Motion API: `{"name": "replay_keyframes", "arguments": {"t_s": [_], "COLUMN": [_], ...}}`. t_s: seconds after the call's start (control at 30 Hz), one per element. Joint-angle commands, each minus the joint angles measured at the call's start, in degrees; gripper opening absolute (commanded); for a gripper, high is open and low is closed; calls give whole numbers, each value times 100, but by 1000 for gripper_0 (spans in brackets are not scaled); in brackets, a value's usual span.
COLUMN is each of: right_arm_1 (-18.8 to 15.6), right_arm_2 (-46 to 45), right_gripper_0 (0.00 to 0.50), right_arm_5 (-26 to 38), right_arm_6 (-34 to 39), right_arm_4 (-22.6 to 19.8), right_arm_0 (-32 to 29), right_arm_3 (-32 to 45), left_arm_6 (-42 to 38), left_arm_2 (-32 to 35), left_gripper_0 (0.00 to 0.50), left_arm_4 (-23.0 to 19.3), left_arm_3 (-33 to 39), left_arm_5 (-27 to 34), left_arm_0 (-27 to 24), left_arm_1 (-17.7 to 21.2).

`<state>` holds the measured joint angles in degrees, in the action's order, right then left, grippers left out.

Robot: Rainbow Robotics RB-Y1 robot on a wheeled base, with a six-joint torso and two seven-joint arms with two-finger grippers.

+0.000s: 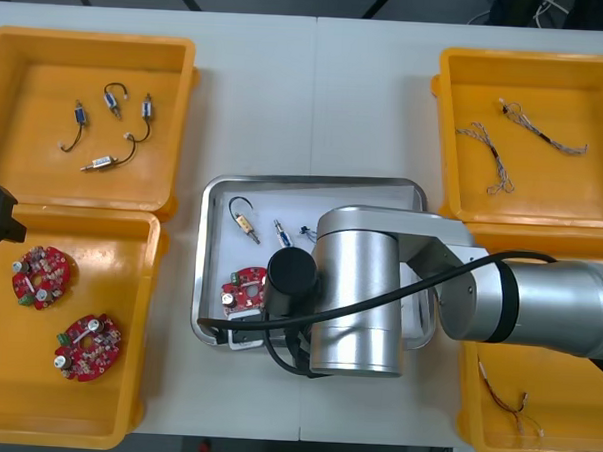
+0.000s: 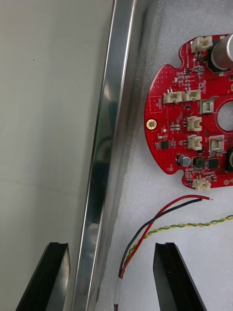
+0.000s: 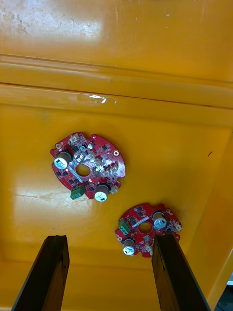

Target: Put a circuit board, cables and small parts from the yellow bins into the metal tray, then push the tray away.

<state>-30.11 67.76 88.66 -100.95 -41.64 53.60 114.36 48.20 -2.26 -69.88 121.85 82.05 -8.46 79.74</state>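
Note:
The metal tray [image 1: 314, 180], white inside, sits mid-table. It holds a red circuit board [image 1: 244, 289], two small metal parts [image 1: 245, 222] [image 1: 281, 231] and a red and yellow cable [image 2: 155, 226]. My right arm [image 1: 359, 289] reaches over the tray's front half. In the right wrist view my right gripper [image 2: 114, 277] is open and straddles the tray's rim [image 2: 104, 136]: one finger [image 2: 51, 277] is outside over the table, the other [image 2: 177, 277] inside near the cable, short of the circuit board [image 2: 194, 121]. My left gripper [image 3: 109, 272] hangs open over the near left bin.
The near left bin [image 1: 119, 268] holds two circuit boards [image 1: 44, 277] [image 1: 88, 345]. Small metal parts with black cables [image 1: 112, 103] lie in the far left bin [image 1: 48, 75]. Twisted cables [image 1: 495, 154] sit in the far right bin [image 1: 548, 87], and a cable [image 1: 504, 400] in the near right bin [image 1: 574, 398].

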Motion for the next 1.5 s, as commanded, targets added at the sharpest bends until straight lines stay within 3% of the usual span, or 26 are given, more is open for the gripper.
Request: {"name": "replay_keyframes", "arguments": {"t_s": [0.03, 0.7, 0.8, 0.83, 0.9, 1.03, 1.5], "right_arm_1": [216, 286, 295, 295, 295, 278, -39], "right_arm_2": [18, 264, 264, 264, 273, 264, 264], "right_gripper_0": [500, 493, 262, 99, 34, 5, 0], "right_arm_5": [-51, -297, -288, -288, -288, -288, -297], "right_arm_6": [383, 752, 752, 770, 770, 744, 700], "right_arm_4": [174, 1088, 1106, 1123, 1167, 1220, 1317], "right_arm_0": [-315, -851, -860, -860, -860, -860, -367], "right_arm_3": [-10, -160, -160, -160, -160, -151, 69], "left_arm_6": [-30, -30, -30, -30, -30, -30, -30], "left_arm_2": [164, 164, 164, 164, 164, 164, 164], "left_gripper_0": [500, 500, 500, 500, 500, 500, 500], "left_arm_4": [10, 10, 10, 10, 10, 10, 10], "left_arm_3": [50, 50, 50, 50, 50, 50, 50], "left_arm_5": [-31, -31, -31, -31, -31, -31, -31], "left_arm_0": [90, 90, 90, 90, 90, 90, 90], "left_arm_1": [288, 288, 288, 288, 288, 288, 288]}}
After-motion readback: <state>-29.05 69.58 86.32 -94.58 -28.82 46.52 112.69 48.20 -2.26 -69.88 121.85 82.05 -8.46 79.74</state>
